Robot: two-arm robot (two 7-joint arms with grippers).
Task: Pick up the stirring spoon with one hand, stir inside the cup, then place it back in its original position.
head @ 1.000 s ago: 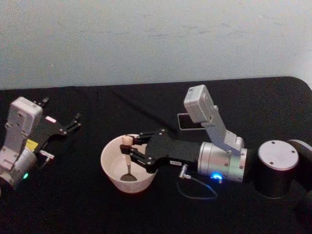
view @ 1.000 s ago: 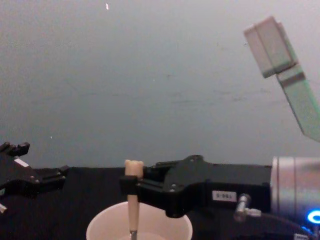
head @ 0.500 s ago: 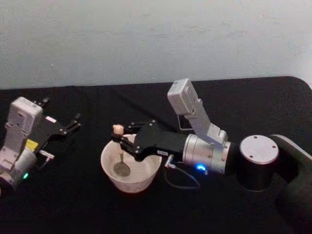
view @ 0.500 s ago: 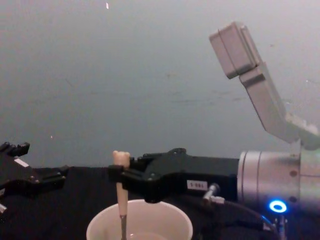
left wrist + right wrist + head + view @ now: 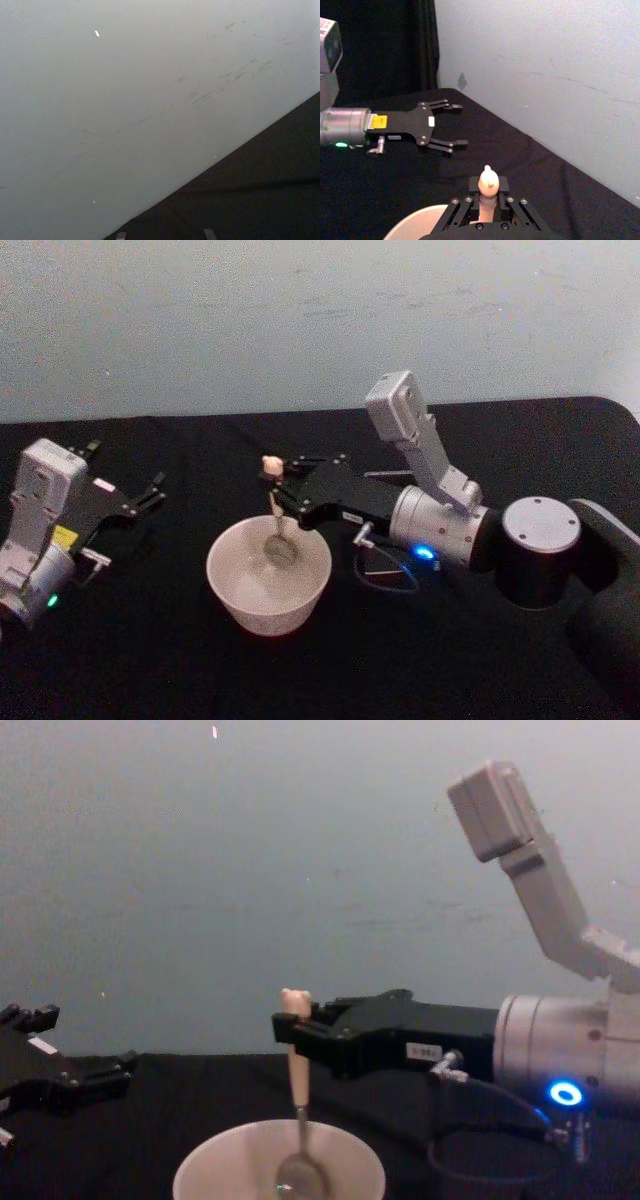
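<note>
Stirring spoon (image 5: 274,515): hangs almost upright at the centre of the head view, its round metal bowl low inside the cup and its small bear-head top above the rim. In the chest view (image 5: 299,1105) it stands at lower centre, and the right wrist view (image 5: 488,182) shows the bear head at bottom centre.
Cup (image 5: 265,615): wide, cream-white and upright, just below centre in the head view and at the bottom edge of the chest view (image 5: 350,1160).
Right claw (image 5: 272,483): reaches in from the right, fingers pinched tight on the spoon's beige handle just under the bear head (image 5: 290,1030).
Holder (image 5: 385,475): mostly hidden behind the right arm, right of centre; a thin edge shows.
Left claw (image 5: 128,465): parked at the left edge, well apart from the cup, fingers spread wide and holding nothing (image 5: 456,125).
Table (image 5: 150,660): covered in black cloth.
Wall (image 5: 300,320): pale, across the top.
</note>
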